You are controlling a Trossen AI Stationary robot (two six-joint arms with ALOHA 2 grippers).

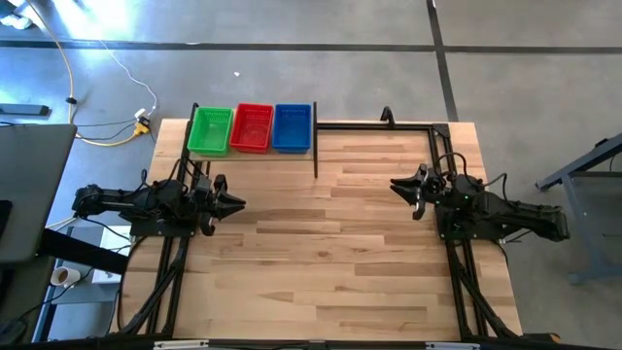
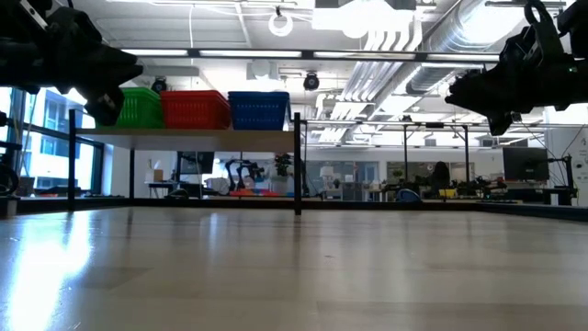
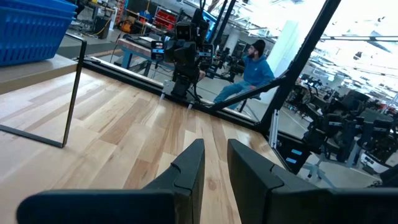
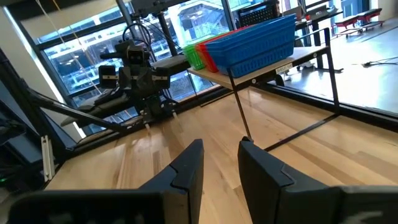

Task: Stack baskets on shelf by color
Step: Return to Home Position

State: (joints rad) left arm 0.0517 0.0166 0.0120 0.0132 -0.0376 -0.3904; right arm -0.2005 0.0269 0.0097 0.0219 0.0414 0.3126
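Observation:
Green (image 1: 211, 130), red (image 1: 253, 127) and blue (image 1: 293, 127) baskets stand side by side on the shelf (image 2: 184, 134), a raised plank on black posts at the table's far left. Their bottoms rest on the plank. Whether each colour is one basket or a nested stack, I cannot tell. My left gripper (image 1: 233, 203) hovers level at the table's left side, near the shelf, open with nothing between its fingers (image 3: 216, 144). My right gripper (image 1: 400, 187) hovers level at the right side, also open with nothing in it (image 4: 221, 144). The two grippers point toward each other.
The wooden tabletop (image 1: 330, 243) stretches between the two arms. A black rail (image 1: 374, 124) runs along the far edge to the right of the shelf, and a shelf post (image 1: 316, 156) stands at the plank's right end. A seated person (image 3: 255, 71) shows in the room beyond.

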